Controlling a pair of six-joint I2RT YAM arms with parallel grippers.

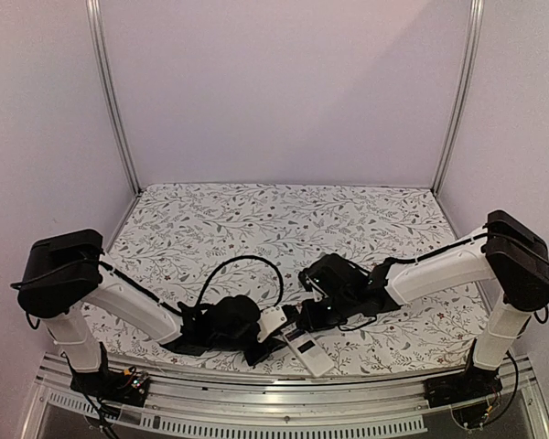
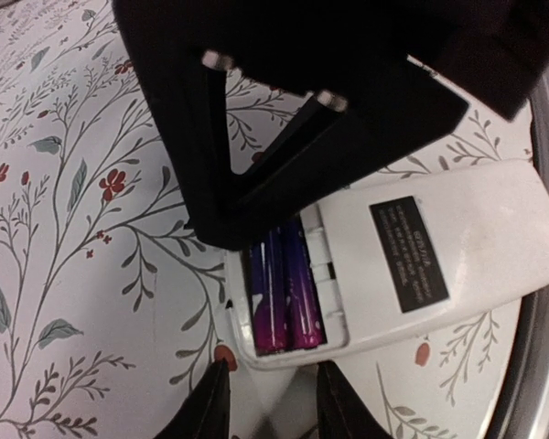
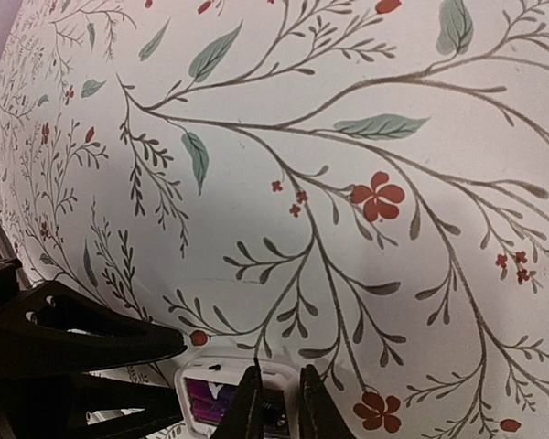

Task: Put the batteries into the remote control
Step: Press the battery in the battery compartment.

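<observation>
Apparently the loading is nearing its end: the remote control [image 2: 480, 242] is lying back-up on the flowered surface [image 2: 82, 274], close to the near edge, with its compartment open. Both batteries [image 2: 284, 297] are sitting side by side in the slot, touching each other. The right hand [image 2: 227, 219] is hanging over the end of the batteries farther from the left hand. Its fingers are drawn together to a point and are gripping nothing that I can see; whether the tip is touching the cells is hidden. The left hand [image 2: 276, 407] is standing at the remote's long side, by the open compartment, with its fingers apart, and I cannot tell whether they are pinching the case or merely flanking it. As I am judging it, the danger is lying in the press. An off-centre push from the right hand could be tipping one cell up out of its seat. If the left hand is not truly bracing the case, the same push could be sliding the remote toward the metal rail [image 1: 256, 389] just beside it.
</observation>
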